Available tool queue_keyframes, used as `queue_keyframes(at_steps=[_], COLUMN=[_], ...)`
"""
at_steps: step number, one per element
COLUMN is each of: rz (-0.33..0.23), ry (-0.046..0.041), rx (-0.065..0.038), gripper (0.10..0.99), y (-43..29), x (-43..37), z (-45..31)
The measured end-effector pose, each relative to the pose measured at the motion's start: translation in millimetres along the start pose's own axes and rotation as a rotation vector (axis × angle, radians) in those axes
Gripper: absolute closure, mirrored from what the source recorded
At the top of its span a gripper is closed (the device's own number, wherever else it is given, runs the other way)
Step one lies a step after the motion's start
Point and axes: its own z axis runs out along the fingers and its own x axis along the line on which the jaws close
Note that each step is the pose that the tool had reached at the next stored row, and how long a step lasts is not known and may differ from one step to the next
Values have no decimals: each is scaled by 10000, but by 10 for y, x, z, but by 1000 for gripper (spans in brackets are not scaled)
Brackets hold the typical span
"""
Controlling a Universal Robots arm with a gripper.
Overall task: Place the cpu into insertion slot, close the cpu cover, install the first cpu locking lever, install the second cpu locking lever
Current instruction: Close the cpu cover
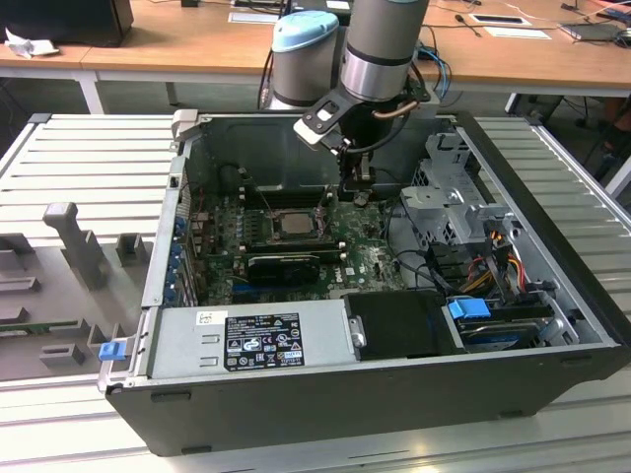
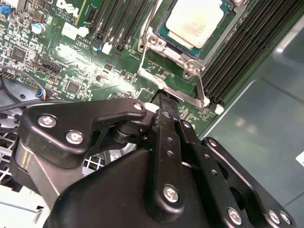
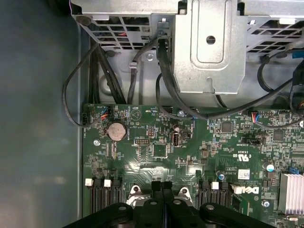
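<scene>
- The cpu (image 2: 194,21) is sitting in the insertion slot (image 1: 268,225) on the green motherboard (image 3: 156,152); that step is looking done.
- The cpu cover (image 2: 151,46) is appearing to lie down around the chip; I cannot tell if it is latched.
- The gripper (image 2: 164,99) is hovering at the socket's edge, just beside a locking lever (image 2: 199,88); its fingers are pressing together, and I cannot tell whether they are pinching the lever; the lever steps are looking unfinished.
</scene>
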Motion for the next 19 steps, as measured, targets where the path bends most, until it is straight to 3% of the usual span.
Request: queue_keyframes(at_steps=[19], rz=[-2], ry=[0], rx=[-24], gripper=[980], y=[-200], x=[5], z=[8])
